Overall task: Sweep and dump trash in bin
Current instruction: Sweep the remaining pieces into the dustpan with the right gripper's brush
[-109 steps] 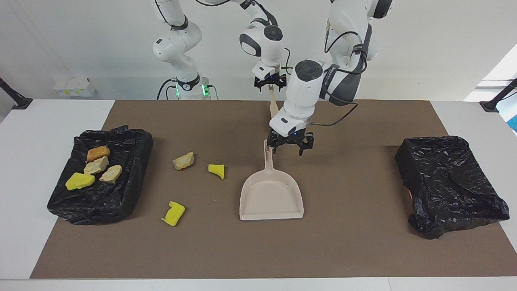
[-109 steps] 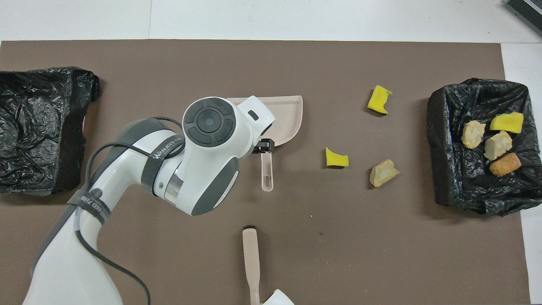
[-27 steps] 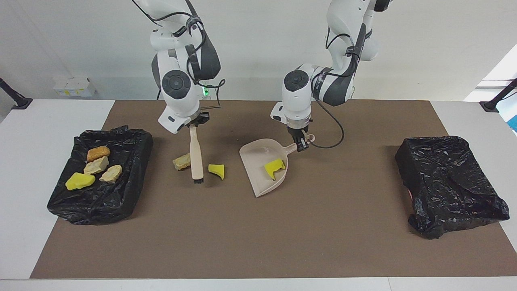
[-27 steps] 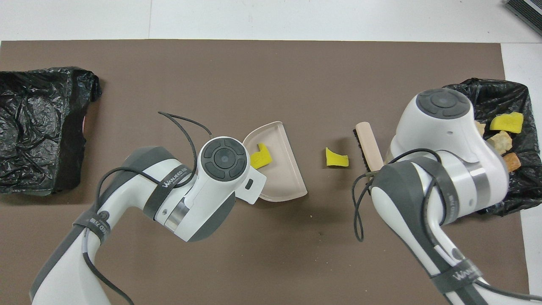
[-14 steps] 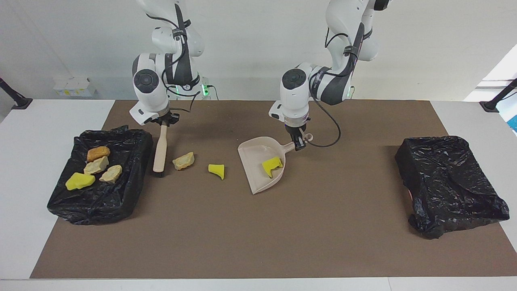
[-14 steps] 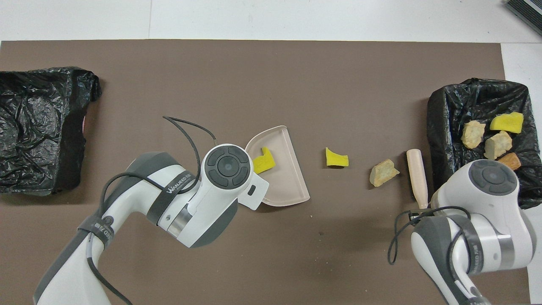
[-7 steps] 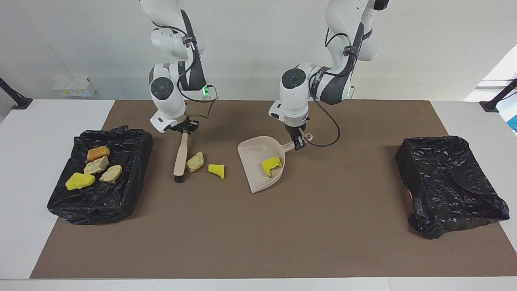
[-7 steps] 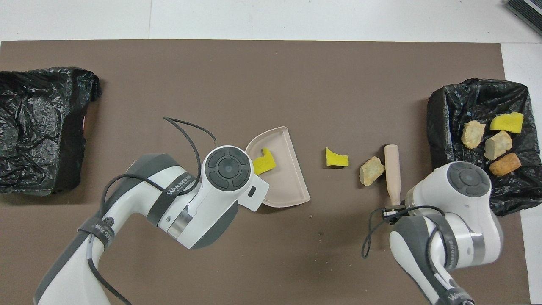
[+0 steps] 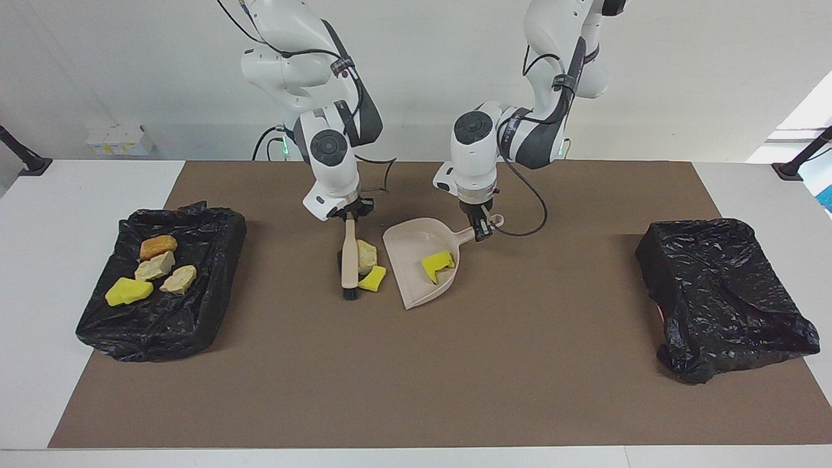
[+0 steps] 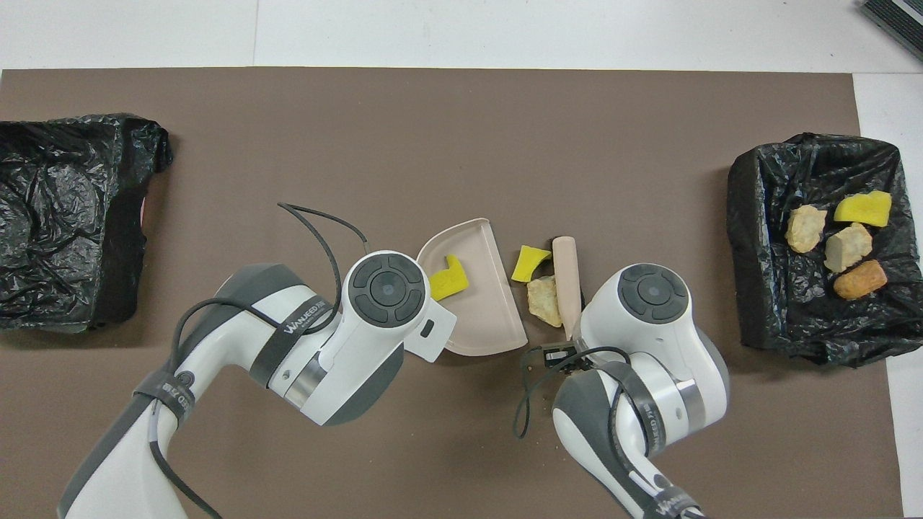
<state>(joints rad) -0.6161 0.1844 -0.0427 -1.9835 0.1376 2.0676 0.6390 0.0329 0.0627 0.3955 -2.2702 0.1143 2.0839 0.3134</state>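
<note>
Two scraps, tan lump (image 9: 366,256) and yellow chunk (image 9: 373,278), pressed against brush (image 9: 350,262) below right fingers (image 9: 350,216), clamped on its handle. Mid-sweep. Next: push into dustpan (image 9: 416,273), handle pinched by left fingers (image 9: 483,232); one chunk (image 9: 437,264) already inside.

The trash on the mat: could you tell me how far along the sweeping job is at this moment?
Done: one yellow chunk lies in the dustpan, held by the left gripper. In hand: the right gripper holds the brush against a tan lump and a yellow piece just short of the pan's mouth. Left: sweeping those in and dumping; four scraps sit in the lined tray at the right arm's end.
</note>
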